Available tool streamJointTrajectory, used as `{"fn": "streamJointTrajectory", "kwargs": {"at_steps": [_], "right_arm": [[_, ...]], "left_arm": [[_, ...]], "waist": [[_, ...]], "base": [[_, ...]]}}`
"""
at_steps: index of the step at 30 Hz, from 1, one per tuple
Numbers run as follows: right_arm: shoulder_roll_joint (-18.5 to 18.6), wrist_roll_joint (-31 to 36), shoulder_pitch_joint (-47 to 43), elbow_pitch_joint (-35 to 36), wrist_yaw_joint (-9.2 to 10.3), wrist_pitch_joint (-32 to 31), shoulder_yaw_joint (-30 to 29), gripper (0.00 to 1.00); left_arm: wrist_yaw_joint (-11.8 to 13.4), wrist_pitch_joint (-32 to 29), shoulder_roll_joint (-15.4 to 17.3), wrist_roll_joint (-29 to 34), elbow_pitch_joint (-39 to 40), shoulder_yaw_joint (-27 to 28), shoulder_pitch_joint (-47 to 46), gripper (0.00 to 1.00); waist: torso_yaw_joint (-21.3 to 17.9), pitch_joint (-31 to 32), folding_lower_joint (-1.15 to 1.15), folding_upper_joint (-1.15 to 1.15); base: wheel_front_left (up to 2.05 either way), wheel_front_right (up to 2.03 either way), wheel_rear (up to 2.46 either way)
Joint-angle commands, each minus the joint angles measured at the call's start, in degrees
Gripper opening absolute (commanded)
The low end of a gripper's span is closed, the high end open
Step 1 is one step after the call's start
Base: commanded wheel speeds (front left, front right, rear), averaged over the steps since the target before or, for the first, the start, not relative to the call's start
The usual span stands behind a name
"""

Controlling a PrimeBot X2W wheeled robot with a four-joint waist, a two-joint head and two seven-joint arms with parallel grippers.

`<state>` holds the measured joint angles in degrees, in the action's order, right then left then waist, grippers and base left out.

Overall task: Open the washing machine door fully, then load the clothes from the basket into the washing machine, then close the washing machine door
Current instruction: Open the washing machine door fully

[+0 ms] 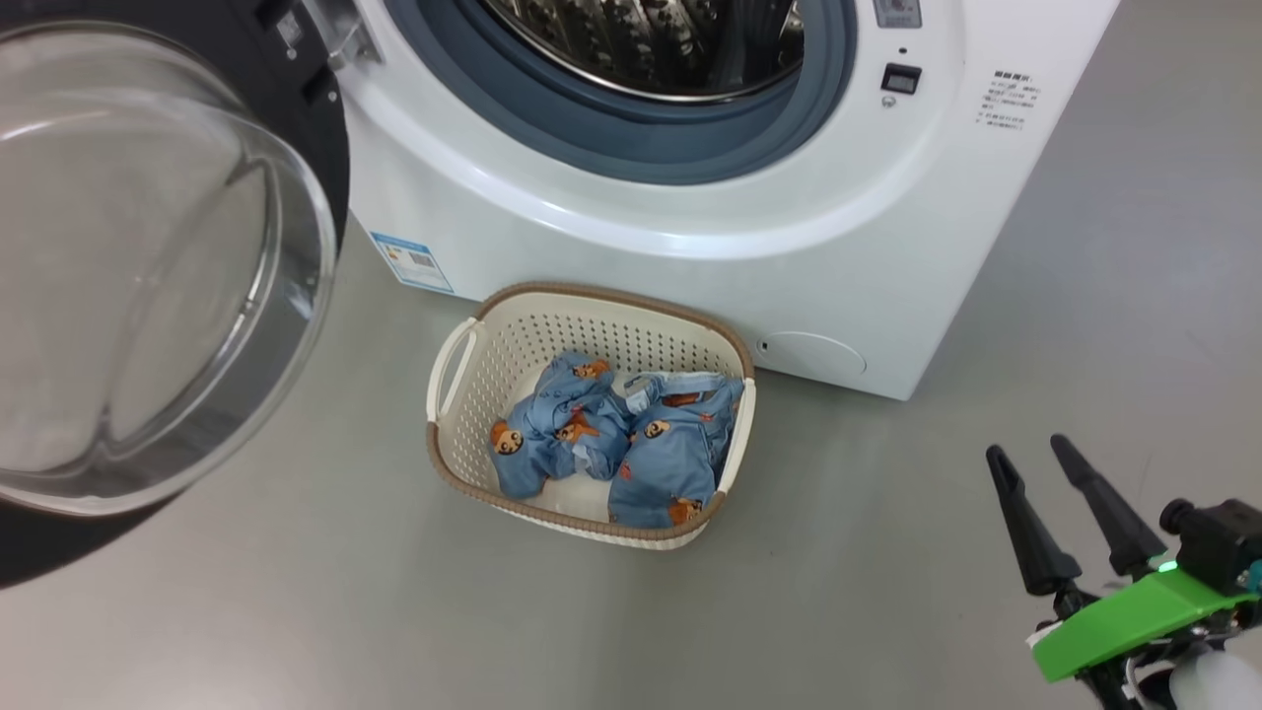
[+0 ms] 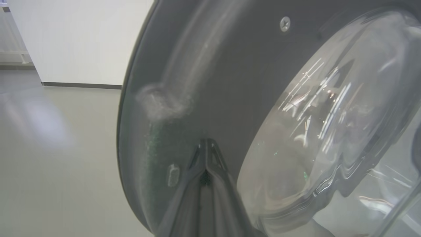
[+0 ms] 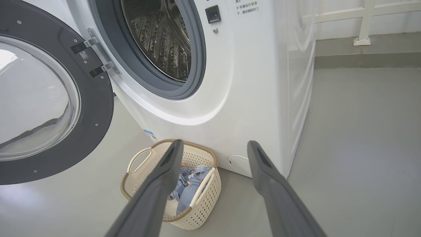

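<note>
- Two bear-print garments, the clothes, lie bunched in the basket. It sits on the floor just in front of the washing machine, under the drum mouth, so probably a short lift to load.
- Washing machine door stands swung out to the robot's left; drum mouth clear.
- Left gripper: jaws pressed together, tip at the door's dark inner rim, likely to push it wider. Contact hard to confirm.
- Right gripper: jaws spread, empty, hovering well right of the basket, probably waiting for the clothes.
- Door's left and lower edges cut off; drum top out of frame; garment overlap unclear.

Right gripper: green bracket, 2 black fingers
</note>
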<state>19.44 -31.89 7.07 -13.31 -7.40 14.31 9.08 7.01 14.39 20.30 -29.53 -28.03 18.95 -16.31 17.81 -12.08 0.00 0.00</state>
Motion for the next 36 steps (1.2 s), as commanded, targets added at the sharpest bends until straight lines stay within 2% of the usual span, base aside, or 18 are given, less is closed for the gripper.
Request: {"fn": "streamJointTrajectory", "kwargs": {"at_steps": [1,7,17,27,36], "right_arm": [[1.2,0.3,1.5,1.7,-0.09,0.7,1.2,1.0],[1.8,0.5,2.5,2.0,-0.09,0.7,1.3,1.0],[2.3,0.6,3.9,2.2,-0.09,0.7,1.2,1.0],[2.7,0.7,4.9,2.4,-0.09,0.7,0.8,1.0],[3.0,0.8,5.7,2.6,-0.09,0.7,0.8,1.0]], "left_arm": [[-0.7,0.6,4.7,0.9,-0.5,3.3,-3.4,0.0],[-2.8,0.6,6.6,2.9,-5.8,5.9,-7.6,0.0],[-4.4,0.6,8.3,6.4,-11.3,8.9,-12.6,0.0],[-3.6,0.6,8.0,9.5,-13.4,10.5,-15.9,0.0],[-1.3,0.6,7.9,10.8,-14.9,10.9,-17.4,0.0]], "waist": [[-0.2,-0.9,0.0,0.0],[-0.7,-2.9,0.0,0.0],[-1.5,-5.4,0.0,0.0],[-2.0,-7.2,0.0,0.0],[-2.6,-8.2,0.0,0.0]], "base": [[0.0,0.0,0.0],[0.0,0.0,0.0],[0.0,0.0,0.0],[0.0,0.0,0.0],[0.0,0.0,0.0]]}}
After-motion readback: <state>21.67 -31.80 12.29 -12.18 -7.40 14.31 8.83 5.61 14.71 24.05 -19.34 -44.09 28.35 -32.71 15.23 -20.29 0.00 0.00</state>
